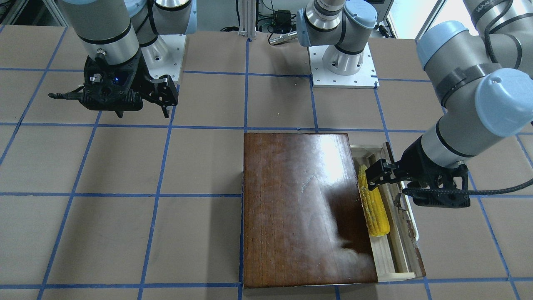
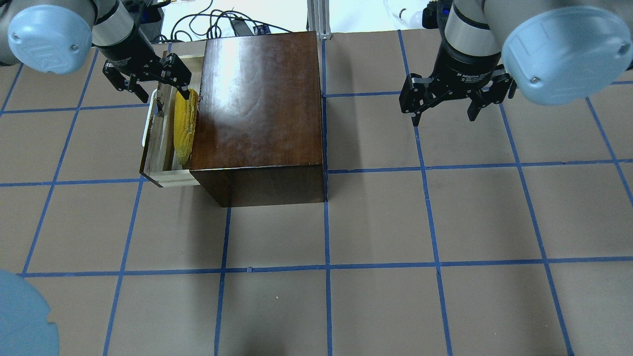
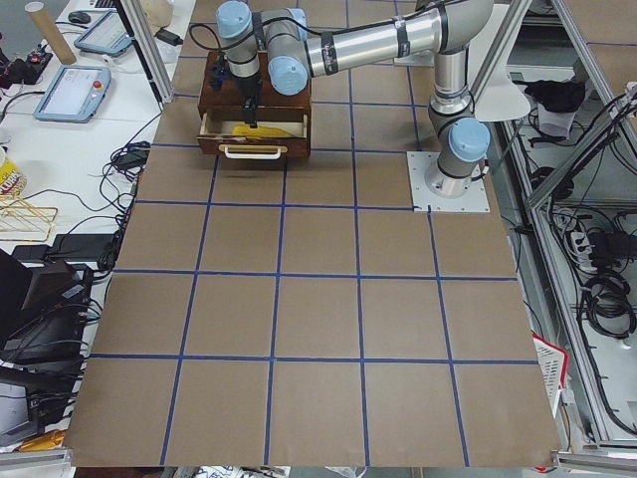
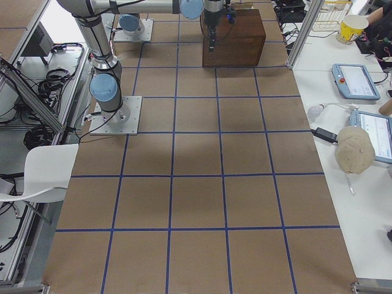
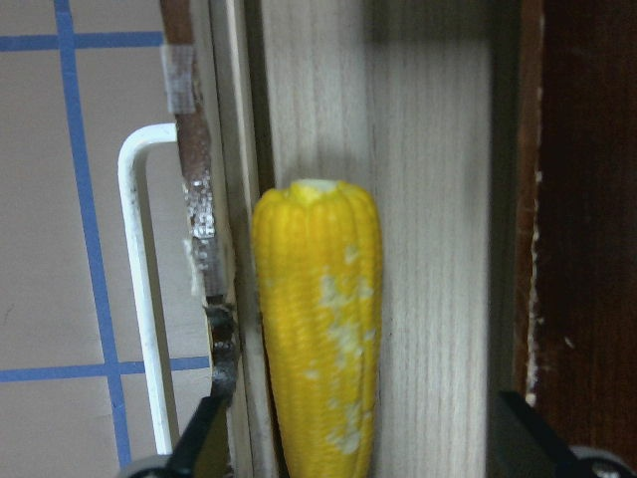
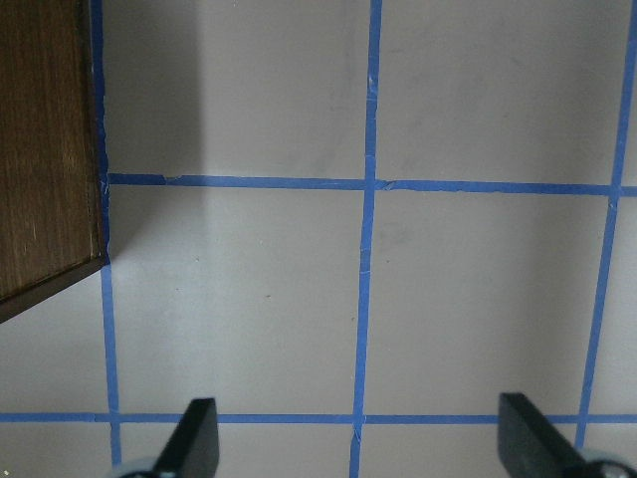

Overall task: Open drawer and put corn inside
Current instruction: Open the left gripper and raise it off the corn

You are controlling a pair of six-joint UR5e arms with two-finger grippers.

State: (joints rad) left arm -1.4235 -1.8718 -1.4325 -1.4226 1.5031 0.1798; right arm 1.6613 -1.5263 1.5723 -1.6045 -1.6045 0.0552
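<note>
The dark-brown box (image 2: 257, 109) stands on the table with its drawer (image 2: 163, 143) pulled out to the side. The yellow corn (image 2: 184, 126) lies lengthwise on the drawer's pale-wood floor, close to the box. My left gripper (image 2: 148, 81) is open above the corn's middle, not touching it. In the left wrist view the corn (image 5: 318, 339) lies between the spread fingers, with the white handle (image 5: 139, 299) to one side. My right gripper (image 2: 443, 116) is open and empty, hovering over bare table away from the box.
In the front-facing view the box (image 1: 300, 208) sits mid-table with the drawer (image 1: 395, 250) on the left arm's side. The table is brown board with a blue tape grid. The right wrist view shows a corner of the box (image 6: 45, 149) and bare mat.
</note>
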